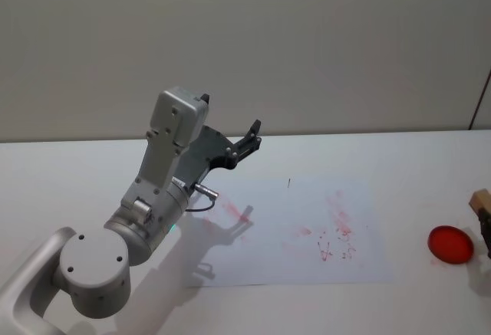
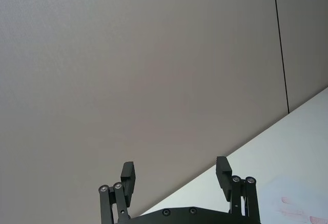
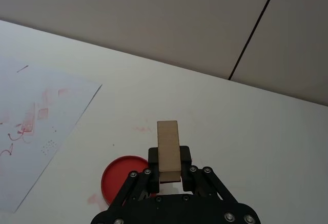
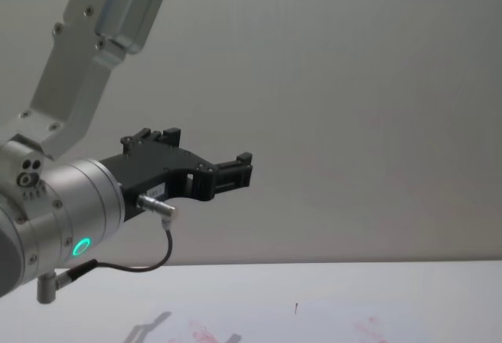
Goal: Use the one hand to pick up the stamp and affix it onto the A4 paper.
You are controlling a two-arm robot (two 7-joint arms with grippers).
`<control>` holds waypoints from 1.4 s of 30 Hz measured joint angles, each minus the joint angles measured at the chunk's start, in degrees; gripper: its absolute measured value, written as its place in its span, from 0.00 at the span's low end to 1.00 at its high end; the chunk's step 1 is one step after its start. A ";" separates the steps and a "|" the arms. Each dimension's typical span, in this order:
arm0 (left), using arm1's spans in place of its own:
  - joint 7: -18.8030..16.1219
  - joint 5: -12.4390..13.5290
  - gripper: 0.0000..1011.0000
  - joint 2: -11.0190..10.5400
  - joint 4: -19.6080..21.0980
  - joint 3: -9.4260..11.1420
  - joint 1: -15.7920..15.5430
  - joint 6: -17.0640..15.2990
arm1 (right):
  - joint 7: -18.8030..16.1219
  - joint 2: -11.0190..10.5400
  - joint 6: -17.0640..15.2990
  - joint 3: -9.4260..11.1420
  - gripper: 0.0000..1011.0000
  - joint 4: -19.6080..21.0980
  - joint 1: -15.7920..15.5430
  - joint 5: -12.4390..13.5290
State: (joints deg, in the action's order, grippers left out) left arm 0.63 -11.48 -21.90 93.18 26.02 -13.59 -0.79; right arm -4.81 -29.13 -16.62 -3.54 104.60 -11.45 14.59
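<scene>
We see the right gripper [image 3: 169, 175], jaws clamped on the stamp [image 3: 168, 146], above a red ink pad [image 3: 124, 177] beside the A4 paper [image 1: 307, 228]. Left gripper [image 2: 175, 178] raised, jaws open.

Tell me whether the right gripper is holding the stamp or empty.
Holding it. The right gripper is shut on the stamp, which stands out from between its fingers above the red pad.

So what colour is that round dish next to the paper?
Red. The round dish shows best in the right wrist view, just below the right claw holding the stamp.
</scene>
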 joint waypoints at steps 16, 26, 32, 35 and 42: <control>0.00 0.00 0.99 0.00 0.00 0.00 0.00 0.00 | -4.35 0.64 -1.20 -1.36 0.21 -2.19 1.47 -2.70; 0.00 0.00 0.99 0.00 0.00 0.00 0.00 0.00 | -4.79 1.22 -2.16 -1.79 0.21 -2.55 1.44 -3.14; 0.00 0.00 0.99 0.00 0.00 0.00 0.00 0.00 | -4.89 1.44 -2.52 -1.94 0.37 -2.64 1.41 -3.26; 0.00 0.00 0.99 0.00 0.00 0.00 0.00 0.00 | -4.91 1.49 -2.57 -1.98 0.44 -2.67 1.39 -3.29; 0.00 0.00 0.99 0.00 0.00 0.00 0.00 0.00 | -4.96 1.60 -2.74 -2.05 0.70 -2.72 1.36 -3.34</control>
State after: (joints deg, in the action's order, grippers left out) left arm 0.63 -11.48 -21.89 93.18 26.02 -13.59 -0.79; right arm -9.77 -27.53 -19.36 -5.59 101.88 -10.08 11.24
